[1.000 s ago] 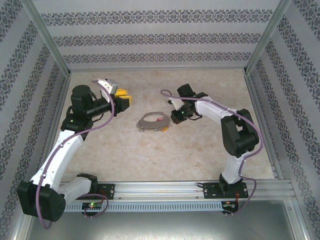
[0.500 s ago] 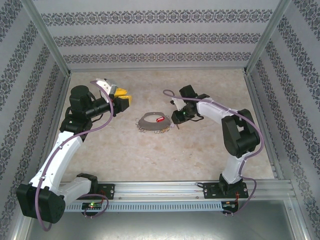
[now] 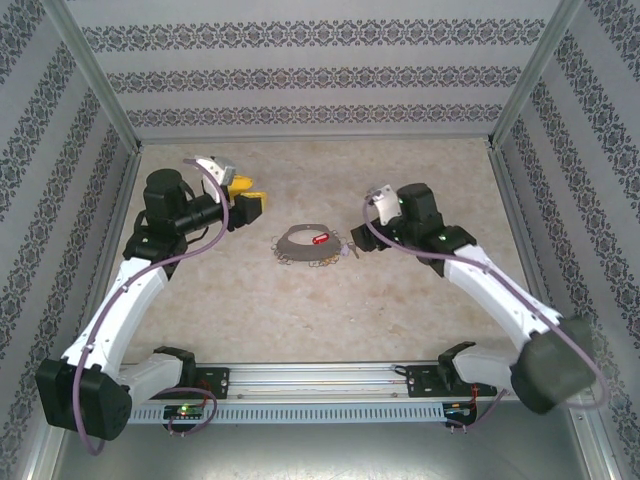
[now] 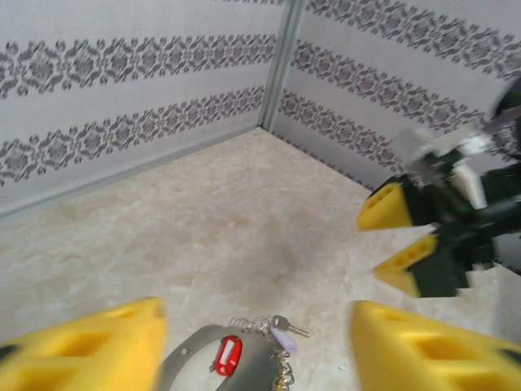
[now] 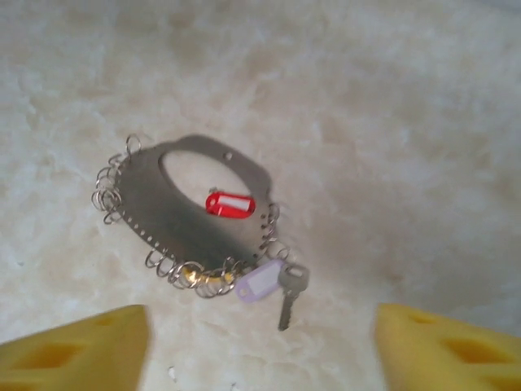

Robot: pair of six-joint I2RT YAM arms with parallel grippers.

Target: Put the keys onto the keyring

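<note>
The keyring (image 3: 300,240) lies flat mid-table: a grey loop (image 5: 175,216) fringed with small wire rings, bearing a red piece (image 5: 229,204). A silver key (image 5: 290,291) with a pale lilac tag (image 5: 259,283) lies on the table against the ring's fringe; I cannot tell whether it is hooked on. My right gripper (image 5: 260,350) is open just behind this key, its yellow fingers apart and empty. My left gripper (image 3: 247,194) hovers open to the left of the keyring (image 4: 199,362), holding nothing. In the left wrist view the key (image 4: 286,327) lies ahead and the right gripper (image 4: 395,238) beyond it.
Patterned walls (image 3: 320,75) enclose the marbled table (image 3: 330,310) on three sides, with metal corner posts. A rail (image 3: 340,378) carrying both arm bases runs along the near edge. Open tabletop surrounds the keyring.
My right gripper has opened, let go of the key and pulled back to the right, its arm swinging outward. The key now lies by the ring. My left gripper has opened wider.
</note>
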